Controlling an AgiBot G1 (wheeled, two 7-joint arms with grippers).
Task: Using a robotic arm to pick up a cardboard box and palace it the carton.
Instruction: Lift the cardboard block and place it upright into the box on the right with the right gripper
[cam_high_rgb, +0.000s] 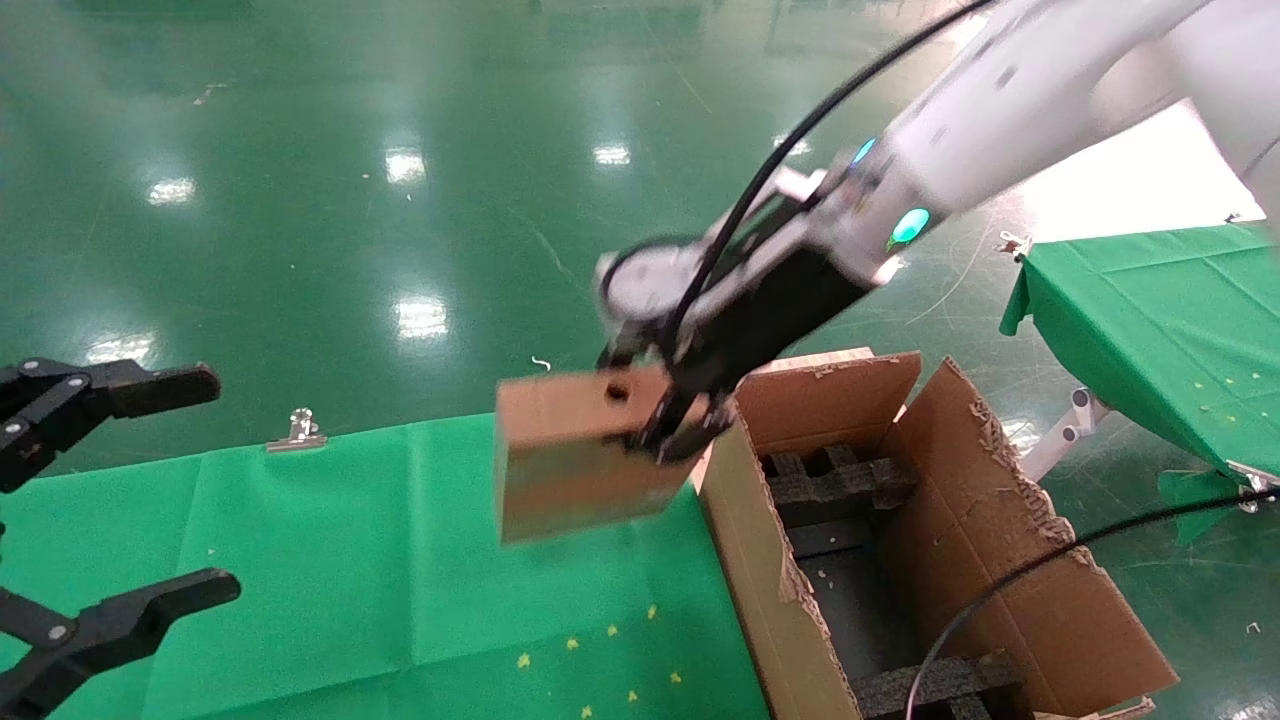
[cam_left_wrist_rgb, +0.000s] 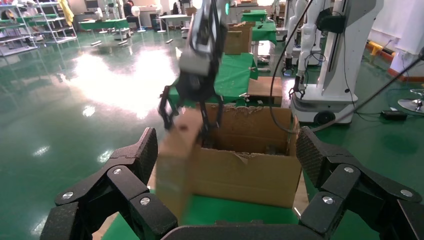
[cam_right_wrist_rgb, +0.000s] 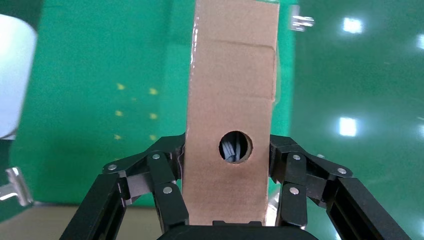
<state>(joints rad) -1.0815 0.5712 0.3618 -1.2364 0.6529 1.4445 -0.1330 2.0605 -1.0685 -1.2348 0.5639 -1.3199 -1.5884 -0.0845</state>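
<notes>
My white right arm (cam_high_rgb: 980, 110) reaches in from the upper right. Its black right gripper (cam_high_rgb: 672, 420) is shut on the small flat cardboard box (cam_high_rgb: 575, 455), which hangs above the green table just left of the carton (cam_high_rgb: 1010, 560). In the right wrist view the box (cam_right_wrist_rgb: 230, 100) stands between the jaws, its round hole (cam_right_wrist_rgb: 235, 147) facing the camera. The large carton stands open with torn flaps and black foam inserts (cam_high_rgb: 835, 480) inside. In the left wrist view the box (cam_left_wrist_rgb: 172, 165) and the right gripper (cam_left_wrist_rgb: 192, 112) hang before the carton (cam_left_wrist_rgb: 250, 165). My black left gripper (cam_high_rgb: 110, 500) is open at the left.
A green cloth (cam_high_rgb: 380, 560) covers the table in front, held by a metal clip (cam_high_rgb: 298, 430). A second green-covered table (cam_high_rgb: 1170, 320) stands at the right. A black cable (cam_high_rgb: 1010, 580) crosses the carton. The shiny green floor (cam_high_rgb: 350, 200) lies beyond.
</notes>
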